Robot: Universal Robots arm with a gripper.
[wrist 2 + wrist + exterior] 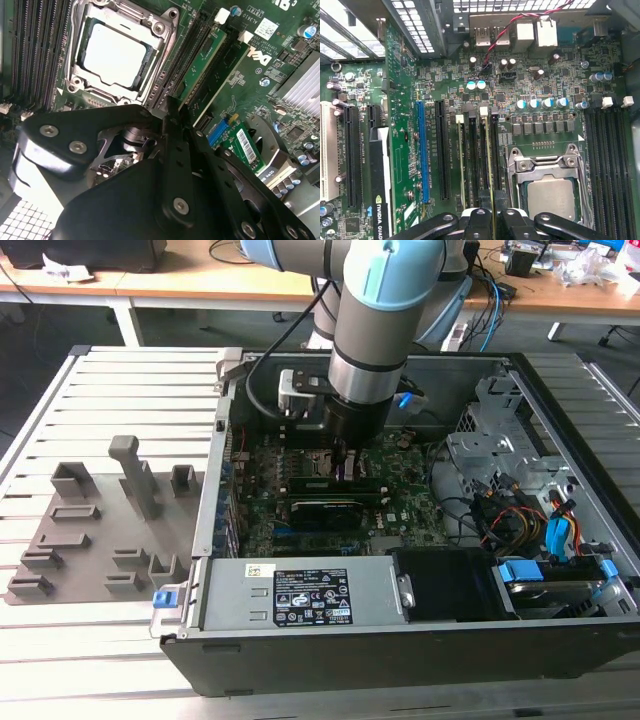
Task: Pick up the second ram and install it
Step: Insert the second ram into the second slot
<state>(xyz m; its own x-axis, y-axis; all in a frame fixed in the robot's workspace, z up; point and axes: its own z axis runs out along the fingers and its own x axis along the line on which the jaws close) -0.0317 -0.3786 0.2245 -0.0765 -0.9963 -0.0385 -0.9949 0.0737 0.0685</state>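
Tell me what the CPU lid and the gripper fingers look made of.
CPU lid: likely bare metal, with a pale, dull silver sheen inside its steel-looking socket frame.
Gripper fingers: apparently matte black metal or hard plastic, bolted links with round screw heads.

The gripper (172, 112) looked like matt black plastic or metal, studded with shiny screws. The second ram (202, 57) was glossy green board with dull dark chips. The CPU (114, 56) had a brushed, pale metal lid; its socket frame (165, 30) gleamed like bare steel.
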